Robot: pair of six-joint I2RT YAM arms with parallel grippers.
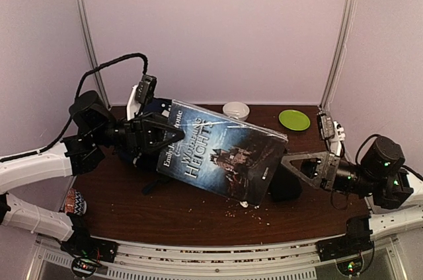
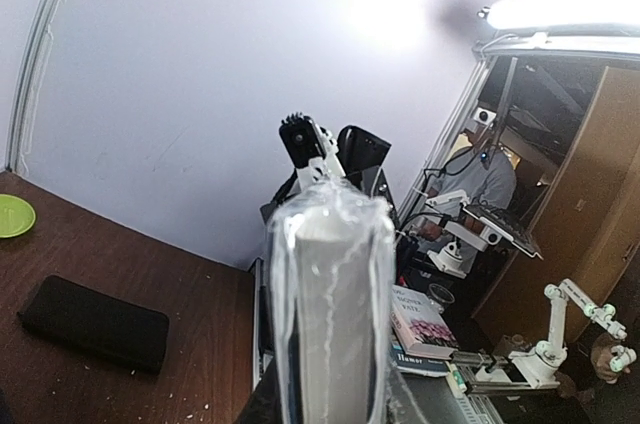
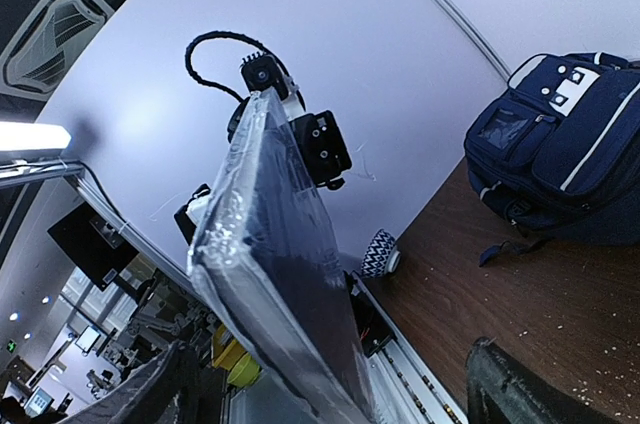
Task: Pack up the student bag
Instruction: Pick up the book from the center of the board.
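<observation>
Resting student bag (image 3: 560, 159), pockets (image 3: 505, 129) facing rightward

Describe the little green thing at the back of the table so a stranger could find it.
Start at the dark brown table and look past the raised book to the far right corner. There lies a small round plate, flat and lime green; the bowl to its left is white and deeper.

White bowl (image 1: 236, 109), green plate (image 1: 294, 119) at table (image 1: 198, 222) back; black case (image 2: 95, 322) flat.

White arms (image 1: 30, 169), black joints (image 1: 89, 111), braided cable (image 1: 116, 61)
</observation>
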